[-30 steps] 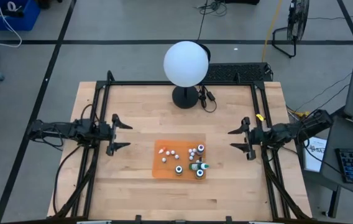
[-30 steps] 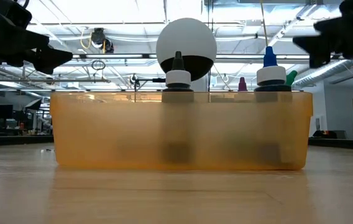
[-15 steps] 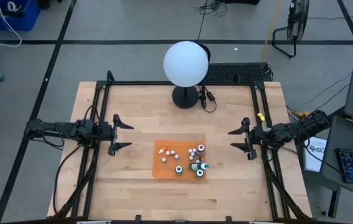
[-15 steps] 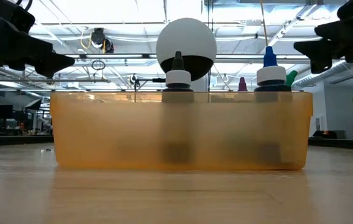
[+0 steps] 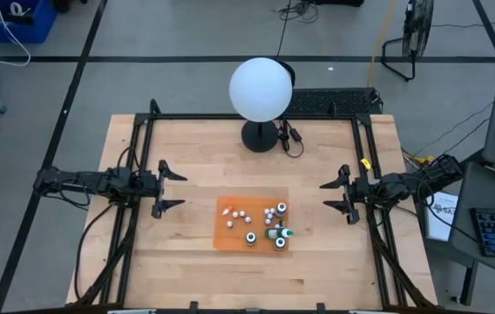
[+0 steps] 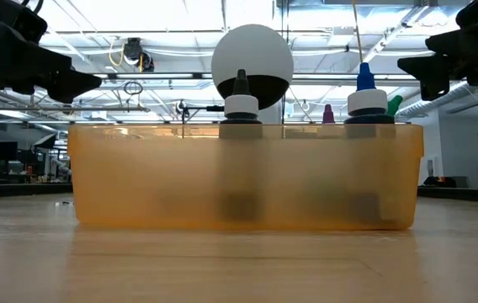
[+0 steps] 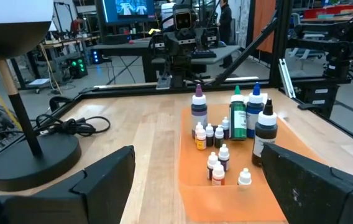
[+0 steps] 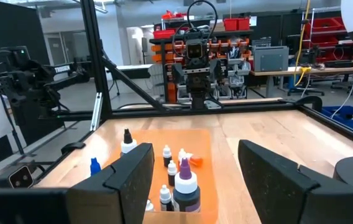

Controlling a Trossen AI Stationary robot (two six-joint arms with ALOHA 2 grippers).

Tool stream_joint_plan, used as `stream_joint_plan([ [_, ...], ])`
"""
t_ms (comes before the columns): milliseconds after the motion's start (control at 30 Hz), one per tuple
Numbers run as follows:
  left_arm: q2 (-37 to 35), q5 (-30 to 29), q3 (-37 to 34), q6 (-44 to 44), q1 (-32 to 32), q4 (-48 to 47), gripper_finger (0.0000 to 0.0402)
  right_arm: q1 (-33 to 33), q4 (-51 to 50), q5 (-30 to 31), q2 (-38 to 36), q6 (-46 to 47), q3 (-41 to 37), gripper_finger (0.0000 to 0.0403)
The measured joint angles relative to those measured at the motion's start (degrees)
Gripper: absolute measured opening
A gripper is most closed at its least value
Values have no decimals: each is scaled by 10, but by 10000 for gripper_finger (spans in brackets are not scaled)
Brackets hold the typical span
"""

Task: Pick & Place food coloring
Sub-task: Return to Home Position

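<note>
We judge the sorting done and the arms drawn off to either side, so little is left to spoil, but a few things could go wrong. The left gripper (image 5: 176, 191) hangs above the bench (image 5: 186, 257) with its fingers spread wide and nothing between them. The right gripper (image 5: 326, 195) faces it from the far side, only about half open and equally empty.

The food coloring (image 5: 267, 227) stands in the orange container (image 5: 221, 230), ahead of each gripper and a little off to one side, well apart from both.

The main hazard, as we see it, lies in the bottles themselves. The taller dark bottles (image 7: 265, 132) stand close together at one end of the container, just beside the small bottles (image 7: 217, 168). Their tips rise above its rim in the low view. A gripper passing low over the container, or any knock to its wall, could tip one tall bottle into its neighbours and bring down several.

Widely spread fingers also take up more room. If either arm folds back carelessly, a finger could catch the black frame rail (image 5: 143, 166) close beside it.

The lamp (image 5: 261, 89) stands beyond the container, off to the side of both grippers. Its cord (image 5: 293, 139) lies loose on the bench, and we would keep any sweep clear of it.
</note>
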Motion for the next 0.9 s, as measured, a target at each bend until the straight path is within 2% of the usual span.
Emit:
stream_joint_plan([
  [900, 0, -2, 0, 0, 0, 1, 351, 0, 0, 0, 0, 0, 0, 223],
])
